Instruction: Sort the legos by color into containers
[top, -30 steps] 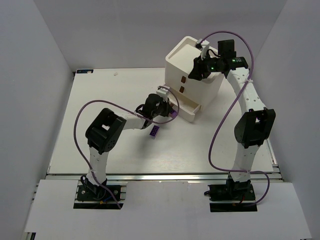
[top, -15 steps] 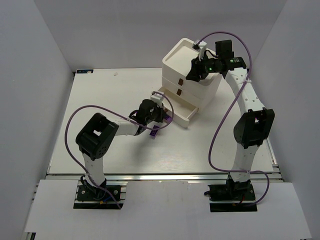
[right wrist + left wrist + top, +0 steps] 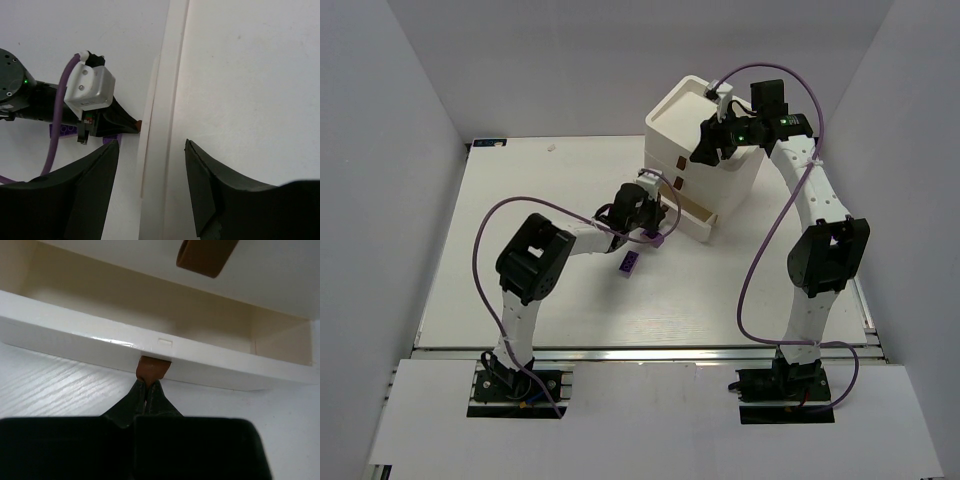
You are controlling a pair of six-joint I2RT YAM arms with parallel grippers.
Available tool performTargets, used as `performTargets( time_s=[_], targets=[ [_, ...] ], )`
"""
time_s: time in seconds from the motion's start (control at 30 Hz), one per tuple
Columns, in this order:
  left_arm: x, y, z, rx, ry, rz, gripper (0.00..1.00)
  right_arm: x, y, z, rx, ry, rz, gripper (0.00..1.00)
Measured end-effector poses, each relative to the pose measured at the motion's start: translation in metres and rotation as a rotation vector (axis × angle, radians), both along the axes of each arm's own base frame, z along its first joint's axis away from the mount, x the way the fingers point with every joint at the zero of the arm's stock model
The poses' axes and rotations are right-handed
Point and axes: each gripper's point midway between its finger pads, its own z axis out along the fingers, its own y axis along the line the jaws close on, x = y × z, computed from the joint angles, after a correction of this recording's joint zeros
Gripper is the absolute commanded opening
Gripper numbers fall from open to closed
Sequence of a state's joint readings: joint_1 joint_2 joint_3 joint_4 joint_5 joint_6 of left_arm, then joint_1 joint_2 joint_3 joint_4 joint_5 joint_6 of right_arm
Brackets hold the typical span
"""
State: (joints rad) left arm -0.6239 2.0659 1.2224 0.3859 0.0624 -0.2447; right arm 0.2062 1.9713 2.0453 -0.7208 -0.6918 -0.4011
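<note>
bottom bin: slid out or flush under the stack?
Slid out: the bottom bin juts forward from under the stack, left claw shut on its brown tab.

Left arm (image 3: 535,255): elbow raised, forearm stretched low toward the foot of the bin stack (image 3: 667,138), on its near-left side. My left gripper (image 3: 148,386) lies almost level, pointing at the stack's bottom front wall. Jaws pinched together on the brown tab (image 3: 152,369) there.

Right arm (image 3: 825,250): upright from its base, upper link arching over to the top of the stack from its right side. My right gripper (image 3: 151,142) hangs above the stack's top near-left edge, slanting gently down. Jaws spread wide, one to each side of that edge, holding nothing.
</note>
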Motion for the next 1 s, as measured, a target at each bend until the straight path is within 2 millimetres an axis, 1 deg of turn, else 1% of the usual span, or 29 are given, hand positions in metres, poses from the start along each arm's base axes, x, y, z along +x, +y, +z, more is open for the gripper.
performTargets(
  time_s=[0.1, 0.17, 0.23, 0.33, 0.47, 0.57, 0.63, 0.67, 0.7, 0.73, 0.83, 0.9, 1.0],
  targets=[
    [0.006, -0.005, -0.005, 0.002, 0.006, -0.005, 0.0, -0.001, 0.0, 0.0, -0.002, -0.003, 0.006, 0.7],
    [0.006, -0.005, -0.006, 0.003, 0.009, -0.006, 0.0, -0.003, 0.0, 0.001, -0.008, -0.008, 0.015, 0.7],
    [0.005, -0.005, -0.005, 0.002, 0.006, -0.006, 0.0, -0.003, 0.0, 0.001, -0.012, -0.011, 0.02, 0.68],
    [0.001, -0.002, -0.005, -0.001, 0.002, -0.005, 0.0, -0.004, 0.0, 0.0, -0.016, -0.014, 0.025, 0.67],
    [-0.013, 0.009, -0.002, 0.003, 0.006, -0.004, 0.0, -0.004, -0.001, 0.0, -0.022, -0.013, 0.023, 0.67],
    [-0.019, 0.014, 0.004, 0.0, -0.001, 0.0, 0.0, -0.004, -0.002, 0.0, -0.025, -0.014, 0.02, 0.68],
    [-0.02, 0.015, 0.008, -0.005, -0.008, 0.0, 0.0, -0.004, -0.002, 0.0, -0.025, -0.014, 0.019, 0.72],
    [-0.02, 0.014, 0.009, -0.006, -0.009, 0.0, 0.1, -0.004, -0.002, 0.0, -0.025, -0.015, 0.02, 0.79],
    [-0.02, 0.015, 0.008, -0.004, -0.007, 0.0, 0.22, -0.004, -0.002, 0.0, -0.025, -0.014, 0.02, 0.85],
    [-0.021, 0.015, 0.007, -0.002, -0.002, 0.001, 0.42, -0.004, -0.002, 0.0, -0.025, -0.016, 0.019, 0.88],
    [-0.019, 0.015, 0.009, -0.005, 0.007, 0.01, 0.58, -0.003, -0.003, 0.001, -0.036, -0.028, 0.02, 0.89],
    [-0.016, 0.014, 0.015, -0.014, -0.001, 0.015, 0.59, -0.002, -0.006, 0.001, -0.051, -0.039, 0.013, 0.89],
    [-0.018, 0.016, 0.025, -0.022, -0.008, 0.02, 0.64, 0.002, -0.012, 0.002, -0.085, -0.061, -0.01, 0.89]
  ],
)
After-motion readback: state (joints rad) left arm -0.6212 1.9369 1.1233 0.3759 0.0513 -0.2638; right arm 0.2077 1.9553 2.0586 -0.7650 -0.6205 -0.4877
